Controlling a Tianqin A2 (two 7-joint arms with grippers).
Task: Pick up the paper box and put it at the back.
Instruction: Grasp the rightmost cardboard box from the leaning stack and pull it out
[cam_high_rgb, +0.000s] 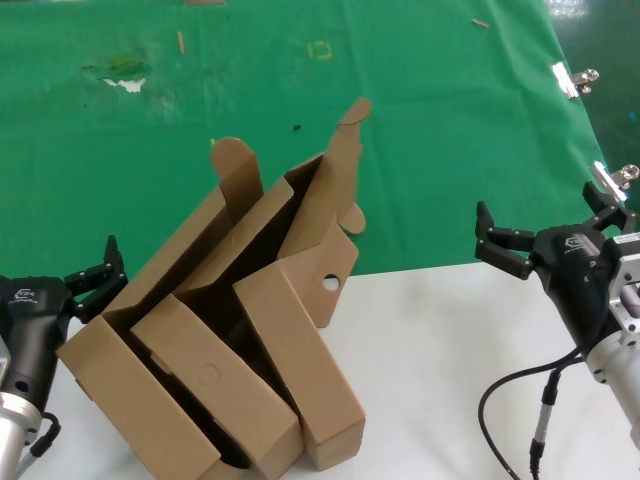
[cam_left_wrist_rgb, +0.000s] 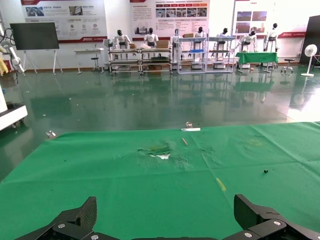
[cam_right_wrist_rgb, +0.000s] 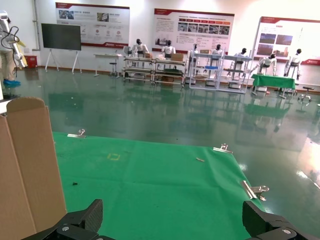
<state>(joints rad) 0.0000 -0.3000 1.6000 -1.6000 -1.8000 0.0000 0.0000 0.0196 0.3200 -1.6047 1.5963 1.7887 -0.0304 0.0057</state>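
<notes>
The paper box (cam_high_rgb: 322, 235) leans among a heap of cartons (cam_high_rgb: 215, 385) at the near left of the white table (cam_high_rgb: 440, 340). Both grippers (left (cam_high_rgb: 92, 285), right (cam_high_rgb: 502, 245)) hang spread and empty; the reach comes next, probably toward its raised lid, then the green cloth (cam_high_rgb: 400, 120).

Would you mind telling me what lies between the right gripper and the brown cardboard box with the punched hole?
Only bare white tabletop, seen in the head view, separates the open right gripper from the paper box.

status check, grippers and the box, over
Left gripper open beside the carton. Right gripper open, empty, well right of the pile. Paper box still on the pile, not on the green cloth.
</notes>
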